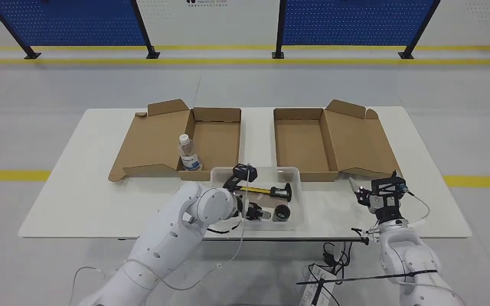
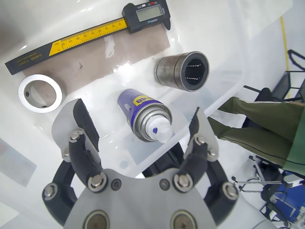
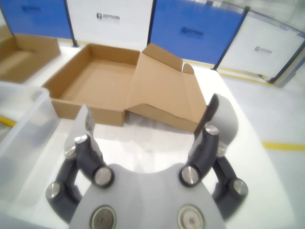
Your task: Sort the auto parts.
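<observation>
Table (image 1: 76,191), bottle (image 1: 187,153) at cardboard box (image 1: 222,141)

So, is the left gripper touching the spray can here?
Apart. The left wrist view shows the left gripper open, with a clear gap on either side of the spray can.

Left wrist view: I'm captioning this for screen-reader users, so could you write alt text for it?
The open left gripper hangs over a clear plastic bin, a blue spray can showing between its fingers. Beyond the can lie a steel linear bearing, a silver ring and a black-and-yellow digital caliper.
</observation>
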Tool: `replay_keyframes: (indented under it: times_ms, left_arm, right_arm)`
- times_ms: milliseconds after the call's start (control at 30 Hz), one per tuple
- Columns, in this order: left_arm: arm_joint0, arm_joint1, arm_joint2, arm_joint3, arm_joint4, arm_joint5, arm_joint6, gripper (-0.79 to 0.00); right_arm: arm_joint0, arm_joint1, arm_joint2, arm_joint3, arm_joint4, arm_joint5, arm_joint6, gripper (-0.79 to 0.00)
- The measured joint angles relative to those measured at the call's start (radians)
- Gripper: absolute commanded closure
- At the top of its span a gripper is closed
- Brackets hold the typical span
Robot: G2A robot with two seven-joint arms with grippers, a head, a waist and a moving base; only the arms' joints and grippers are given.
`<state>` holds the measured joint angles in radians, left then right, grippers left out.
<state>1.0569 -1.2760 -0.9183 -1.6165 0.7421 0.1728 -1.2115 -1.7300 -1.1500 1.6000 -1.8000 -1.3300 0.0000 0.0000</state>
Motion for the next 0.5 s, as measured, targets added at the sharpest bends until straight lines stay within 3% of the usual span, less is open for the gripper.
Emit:
replay_keyframes:
  times_ms: [133,267,500]
  left_arm:
    - [-0.004,0.0,0.005,0.006,0.0,0.007,-0.009,-0.696]
    - [-0.005,0.0,0.008,0.009,0.001,0.014,-0.011,-0.6]
    - [-0.006,0.0,0.01,0.011,0.005,0.024,0.001,-0.502]
  right_arm:
    - [0.0,0.0,0.0,0.0,0.0,0.0,0.0,-0.785]
    - [0.0,0.0,0.0,0.0,0.0,0.0,0.0,-0.785]
    - [0.0,0.0,0.0,0.0,0.0,0.0,0.0,-0.785]
